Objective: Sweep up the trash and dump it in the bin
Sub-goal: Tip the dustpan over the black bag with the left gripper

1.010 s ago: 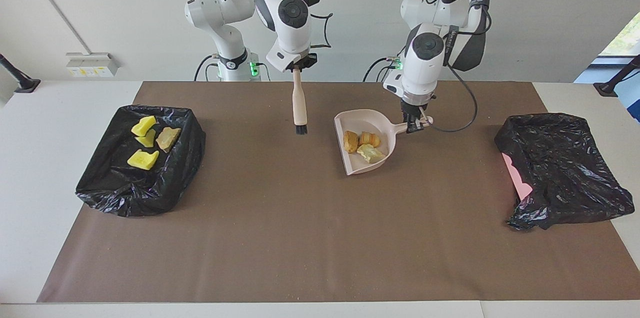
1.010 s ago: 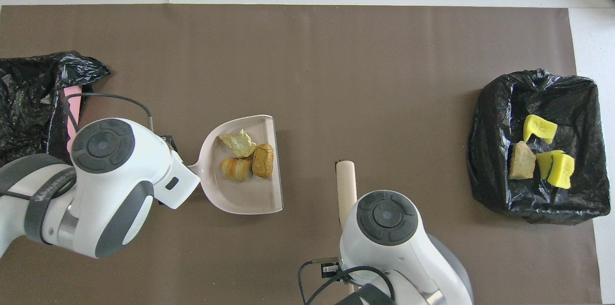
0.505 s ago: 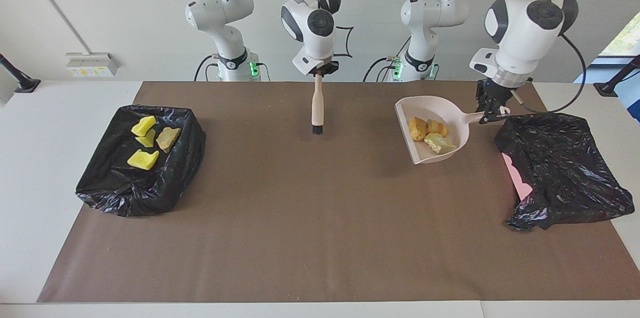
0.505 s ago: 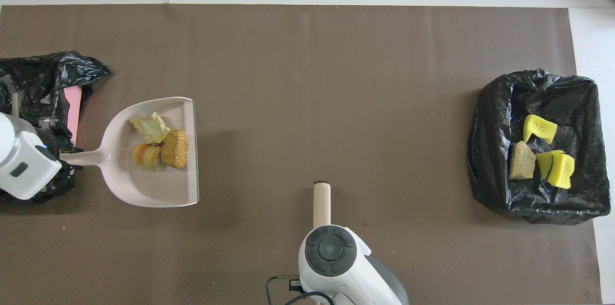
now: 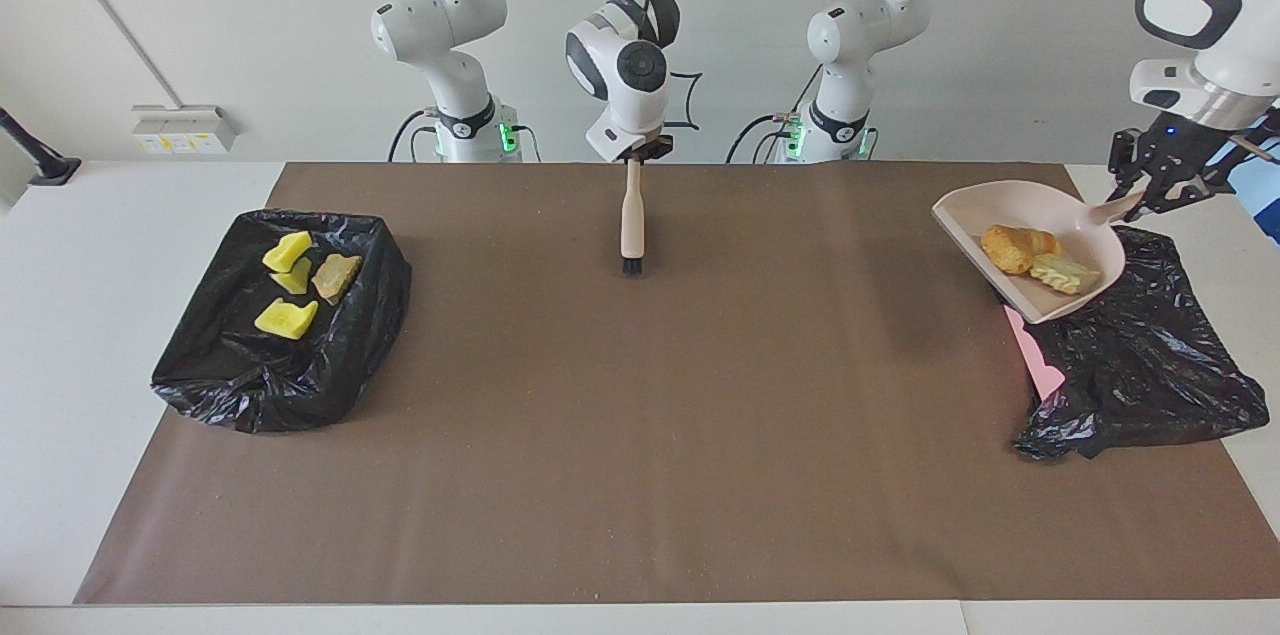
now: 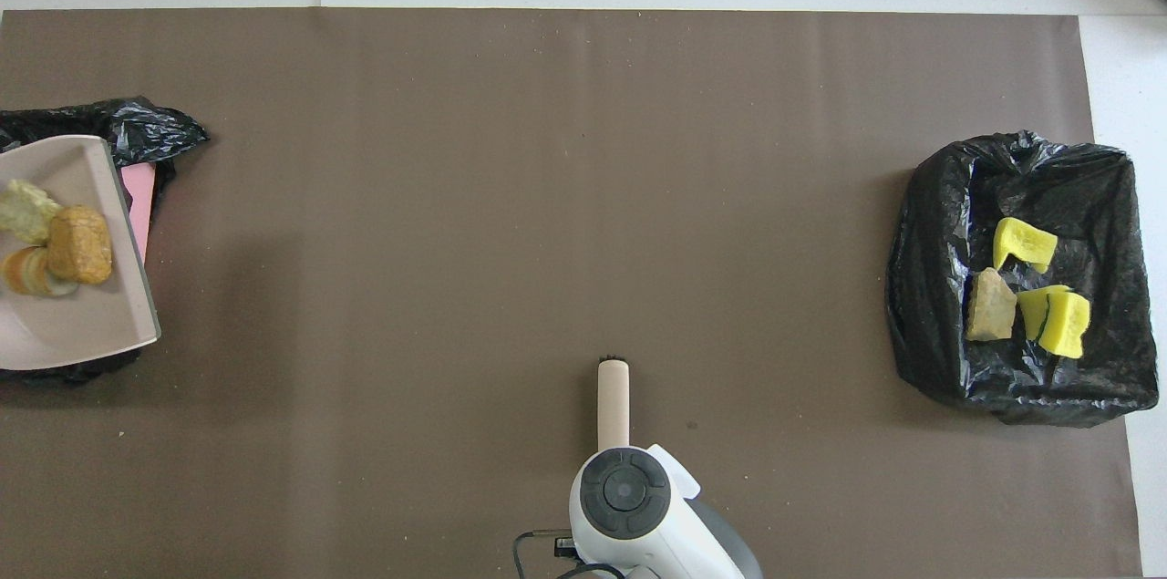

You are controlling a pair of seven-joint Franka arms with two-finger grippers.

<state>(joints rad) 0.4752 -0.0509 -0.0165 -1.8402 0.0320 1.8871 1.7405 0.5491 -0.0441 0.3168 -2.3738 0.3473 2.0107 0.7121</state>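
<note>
Over the bin bag [image 5: 1150, 355] at the left arm's table end, our left gripper [image 5: 1150, 200] grips the dustpan [image 5: 1000, 205] with three scraps [image 5: 1040, 255] undumped; our right gripper [image 5: 632, 155] clamps the brush [image 5: 631, 220], waiting.

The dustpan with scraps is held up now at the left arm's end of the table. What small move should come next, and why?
Probably tip the dustpan so its open edge drops. The left gripper holds its handle, and it hangs over the black-bagged bin, level, with the bread-like scraps inside. The right gripper waits with the brush.
</note>
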